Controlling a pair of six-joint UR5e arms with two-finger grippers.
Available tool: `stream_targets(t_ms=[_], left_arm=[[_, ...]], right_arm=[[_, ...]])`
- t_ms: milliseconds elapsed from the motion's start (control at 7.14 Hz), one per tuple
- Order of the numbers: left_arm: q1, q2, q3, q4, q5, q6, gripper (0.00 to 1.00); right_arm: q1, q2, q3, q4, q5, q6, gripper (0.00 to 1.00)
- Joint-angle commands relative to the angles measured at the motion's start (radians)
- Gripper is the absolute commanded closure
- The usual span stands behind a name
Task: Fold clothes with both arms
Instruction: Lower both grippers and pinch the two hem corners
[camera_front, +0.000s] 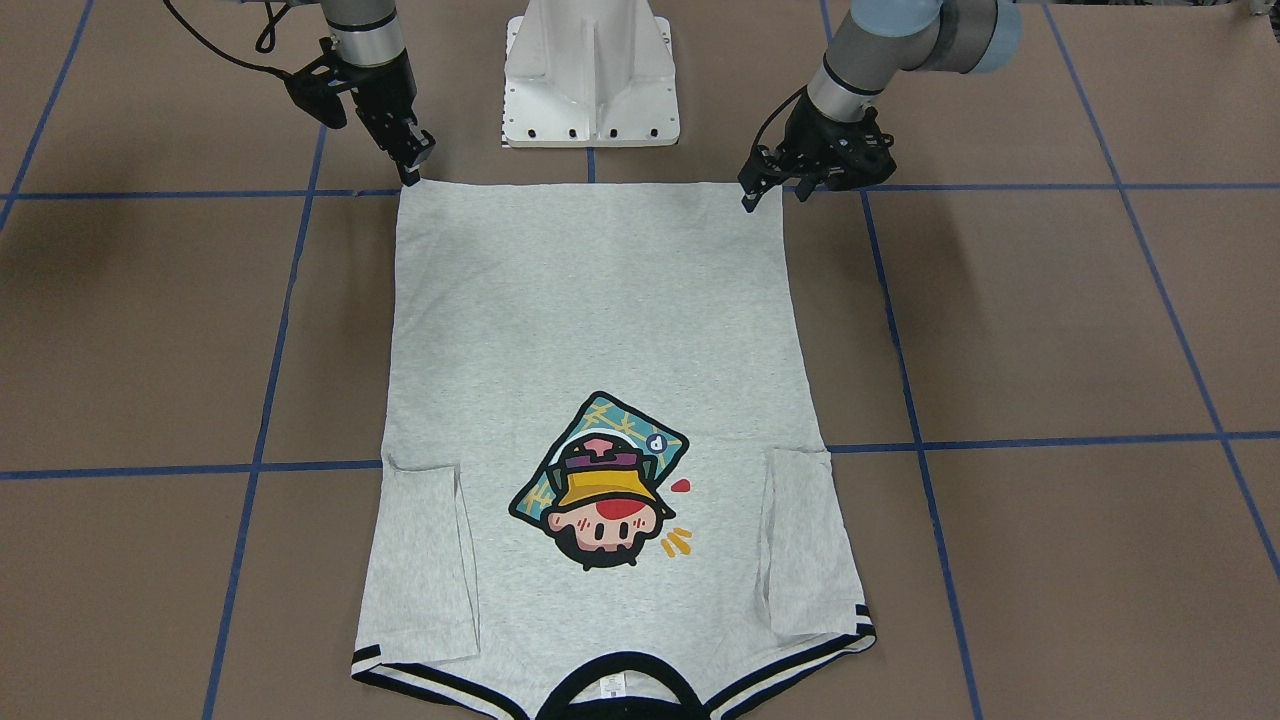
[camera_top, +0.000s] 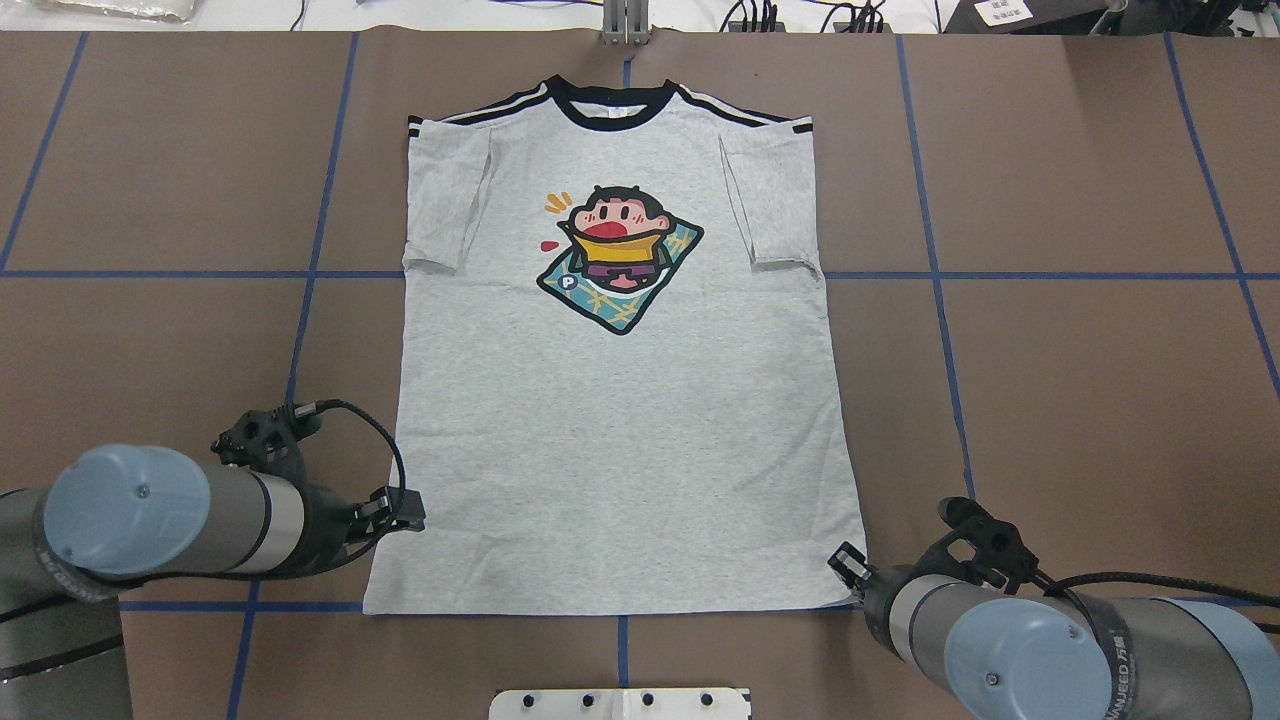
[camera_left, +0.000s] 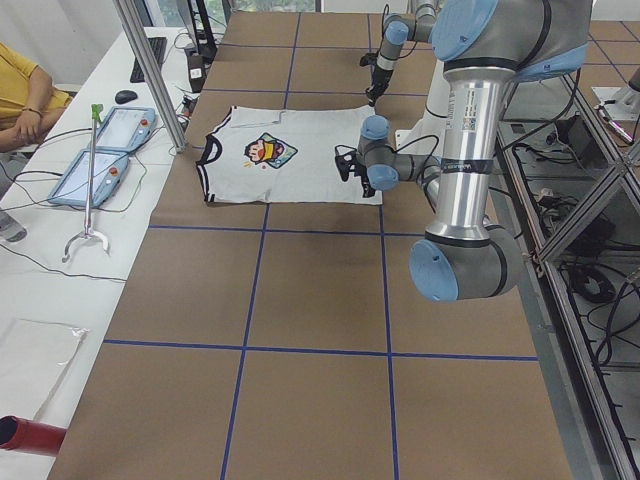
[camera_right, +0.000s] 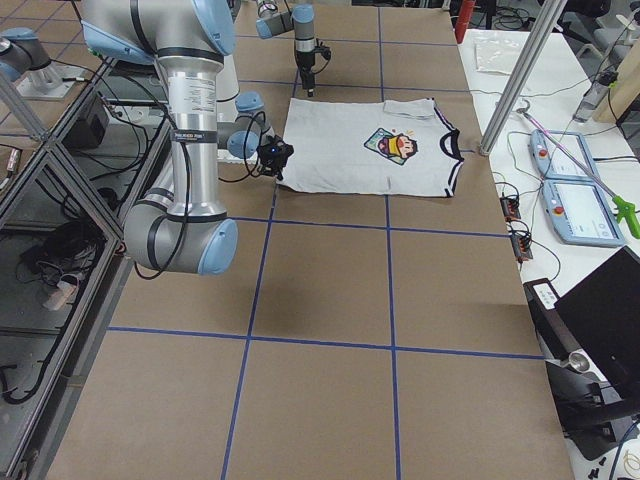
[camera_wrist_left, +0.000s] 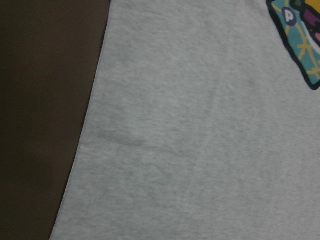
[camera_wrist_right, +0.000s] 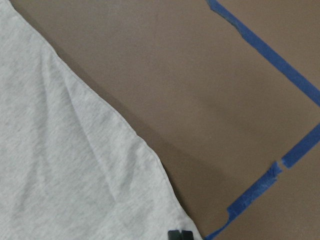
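Observation:
The grey T-shirt (camera_front: 590, 320) (camera_top: 620, 420) lies flat and face up, sleeves folded in, black collar (camera_top: 612, 100) on the far side from me. My left gripper (camera_front: 772, 195) (camera_top: 405, 512) is low at the hem's left corner, with its two fingers apart above the cloth. At the opposite hem corner my right gripper (camera_front: 412, 168) (camera_top: 845, 562) touches down; its finger gap does not show. The left wrist view holds shirt fabric (camera_wrist_left: 200, 150), a corner of the print and some table. A black fingertip (camera_wrist_right: 180, 235) shows beside the shirt's corner (camera_wrist_right: 65, 165).
The white pedestal (camera_front: 590, 70) (camera_top: 620, 703) stands just behind the hem. Blue tape lines (camera_top: 640, 275) cross the brown table. A side bench carries tablets (camera_left: 100, 150) and a metal post (camera_left: 150, 70), and a person's arm (camera_left: 20, 95) rests there.

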Motion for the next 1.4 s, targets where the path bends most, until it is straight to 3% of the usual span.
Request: stream_targets(t_ms=[0,700,981,1261], left_arm=[[0.086,0.023,0.0,0.018,0.047,-0.102,0.17],[0.107,0.047,0.002,0.022,0.047,-0.112,0.38],[0.118,0.047,0.002,0.024,0.047,-0.112,0.62],[0.12,0.047,0.003,0.024,0.047,-0.112,0.81]], right_arm=[[0.001,0.0,-0.001,0.0,0.0,0.001,1.0],[0.001,0.001,-0.004,-0.002,0.0,0.0,1.0],[0.001,0.001,-0.004,-0.002,0.0,0.0,1.0],[0.001,0.001,-0.002,-0.002,0.0,0.0,1.0]])
